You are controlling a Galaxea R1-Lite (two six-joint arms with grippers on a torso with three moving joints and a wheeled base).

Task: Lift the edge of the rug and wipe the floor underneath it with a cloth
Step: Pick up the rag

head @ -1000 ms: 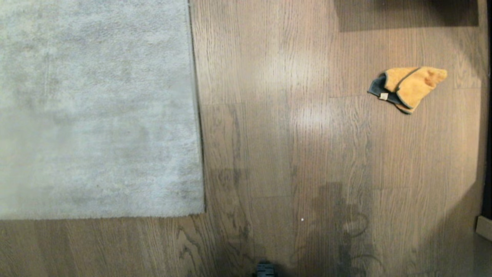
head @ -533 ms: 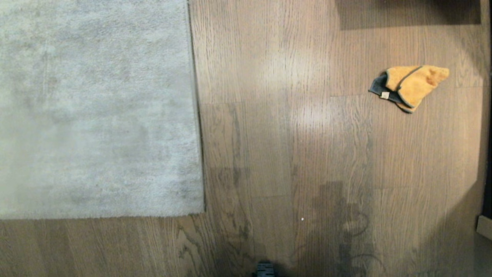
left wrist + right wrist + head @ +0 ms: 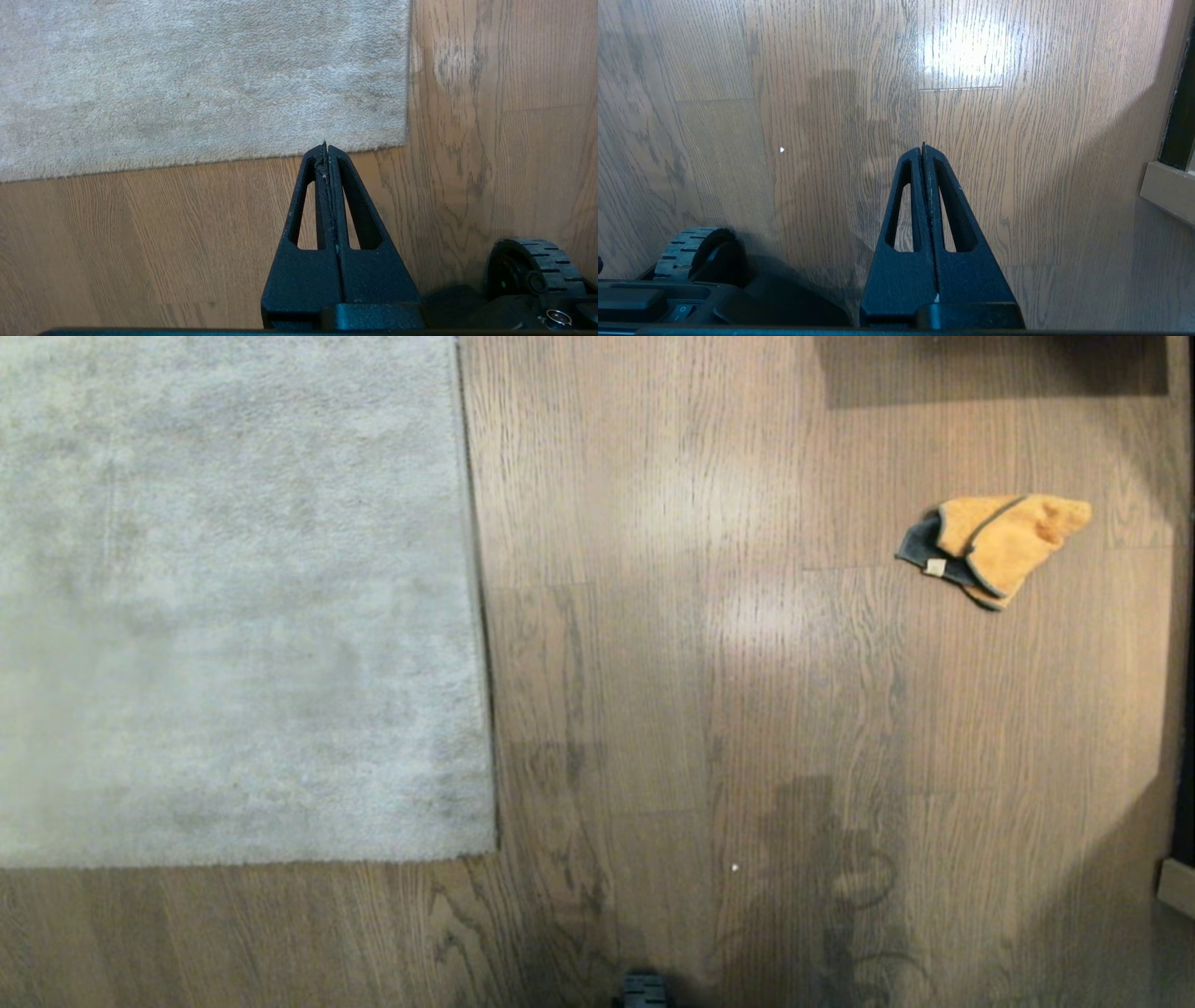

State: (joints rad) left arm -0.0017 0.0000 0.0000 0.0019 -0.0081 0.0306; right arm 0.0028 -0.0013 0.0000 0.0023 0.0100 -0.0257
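From my station, the head view showed the grey rug filling the upper left of the frame, its rug edge (image 3: pixel 476 616) running straight down to a corner at lower centre-left, flat on the floor (image 3: pixel 653 663). The cloth (image 3: pixel 994 546) lay crumpled in the upper right of that frame, orange-yellow with a dark part on its left side, well apart from the rug. Neither arm appeared in the head view.

In the left wrist view I saw the left gripper (image 3: pixel 325 149) with its 2 jaws pressed together and nothing between them, its tip lined up just short of the rug's border, with the corner to the upper right of the tip. A base wheel (image 3: pixel 537 266) sat at lower right.

In the right wrist view the right gripper (image 3: pixel 923 149) was likewise pressed together and empty, over bare planks. The cloth did not appear there.
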